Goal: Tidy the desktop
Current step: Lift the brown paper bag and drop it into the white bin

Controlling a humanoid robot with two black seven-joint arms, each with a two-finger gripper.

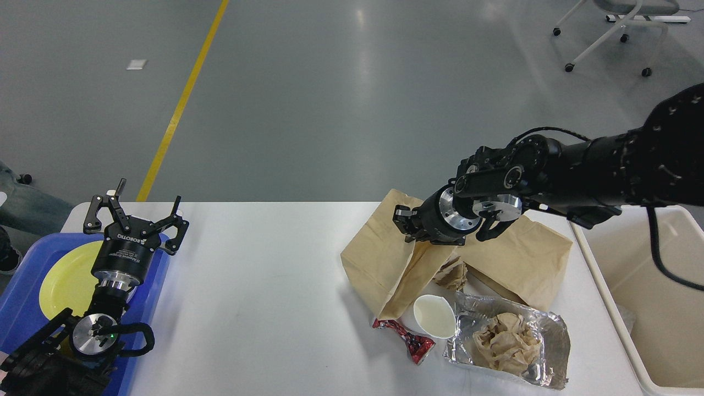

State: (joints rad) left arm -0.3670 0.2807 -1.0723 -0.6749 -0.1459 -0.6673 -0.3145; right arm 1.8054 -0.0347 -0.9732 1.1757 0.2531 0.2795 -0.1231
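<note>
A: Where is the desktop [264,275]?

B: It fills the near part of the view, a white surface with rounded far corners. A blue tray [22,291] with a yellow plate [63,280] sits at its left end, and a cream bin [649,308] stands just past its right edge.

A: And the litter?

B: All on the right half. A brown paper bag [379,264] is partly lifted, and a second brown bag [522,264] lies to its right. Nearer are a white paper cup [434,316], a red wrapper [407,341] just left of it, and a foil tray [550,330] holding crumpled paper [503,344]. A small brown wad [451,275] lies between the bags.

A: What is the right pincer [406,223] doing?

B: It is raised above the surface at the top of the lifted bag, and looks closed on the bag's upper edge.

A: The left pincer [137,212]?

B: It points up over the blue tray, fingers spread wide apart, holding nothing.
</note>
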